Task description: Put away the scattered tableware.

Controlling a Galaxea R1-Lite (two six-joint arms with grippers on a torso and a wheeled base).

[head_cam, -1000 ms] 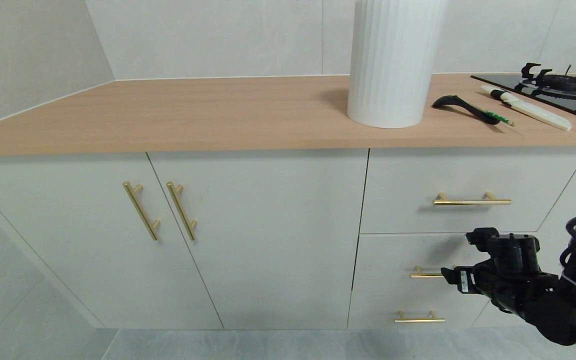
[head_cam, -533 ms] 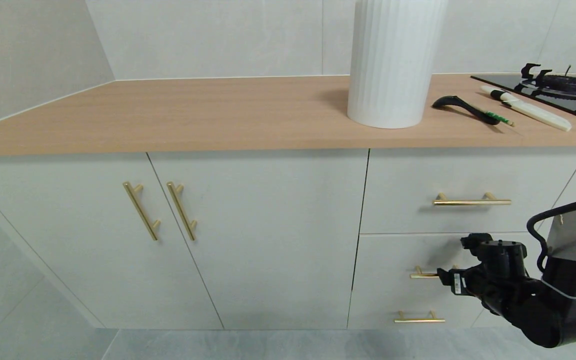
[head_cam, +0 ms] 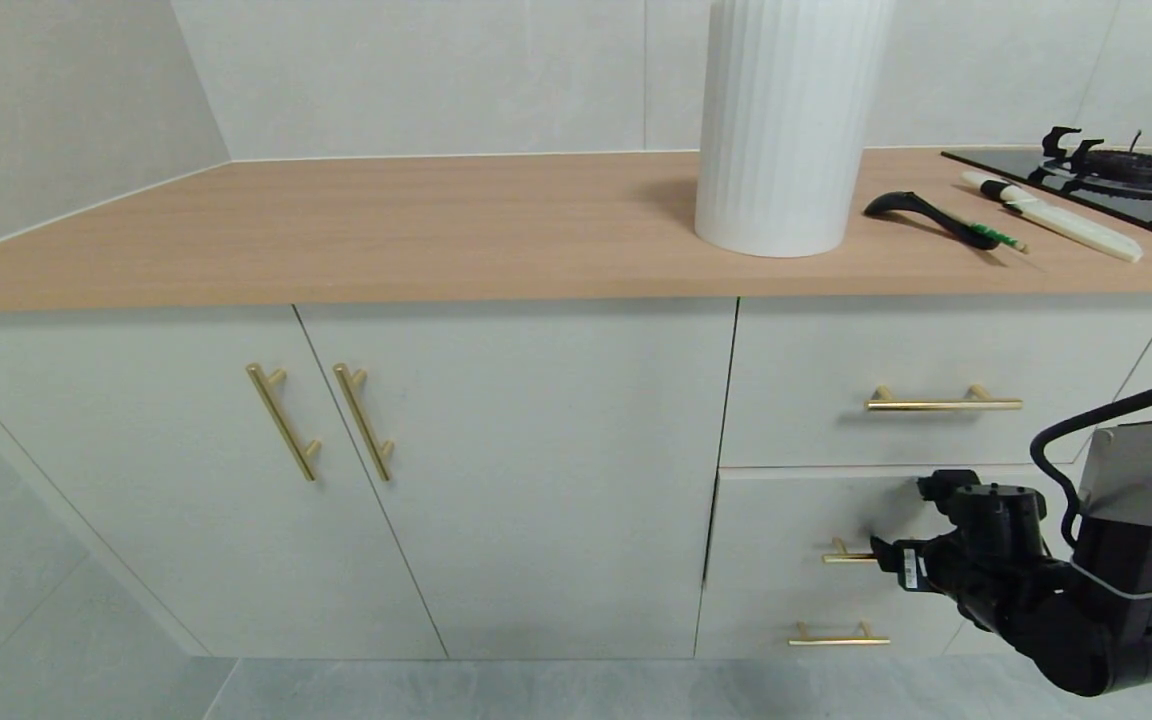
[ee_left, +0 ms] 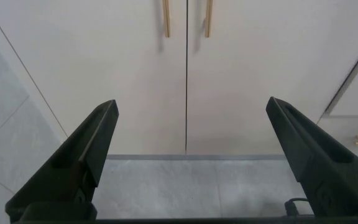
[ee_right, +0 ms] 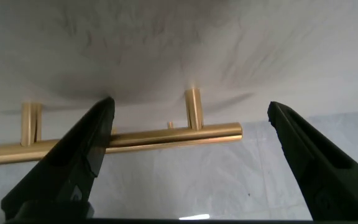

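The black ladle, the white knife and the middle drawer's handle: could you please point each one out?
black ladle (head_cam: 921, 213), head view, on its black handle.
white knife (head_cam: 1061, 219), head view, on its middle.
middle drawer's handle (ee_right: 166, 138), right wrist view, on the brass bar.

white canister (head_cam: 781, 120) is cut off above; right gripper (head_cam: 886, 555) hides part of a drawer handle (head_cam: 844, 557)
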